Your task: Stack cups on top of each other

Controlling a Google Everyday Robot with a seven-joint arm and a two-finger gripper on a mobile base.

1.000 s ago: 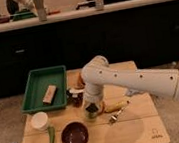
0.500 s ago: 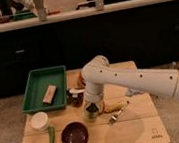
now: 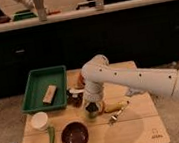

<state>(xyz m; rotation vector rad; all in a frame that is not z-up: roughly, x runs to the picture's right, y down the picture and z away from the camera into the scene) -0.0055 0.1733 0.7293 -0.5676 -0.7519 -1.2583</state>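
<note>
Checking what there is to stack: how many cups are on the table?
2. The dark metal tumbler stands right of the green tray; the light-green cup sits under the gripper. The arm could hide another.

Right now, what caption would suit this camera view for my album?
White robot arm holds its gripper over a light-green cup beside a dark metal tumbler on a wooden table.

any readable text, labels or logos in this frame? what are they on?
No text can be read.
Table: a small dark mark near its front right corner, at, too blurred to read.
Green tray, dark cup, green cup, bowl, white container: no print visible.
Gripper, low over the green cup: no marking visible.
</note>
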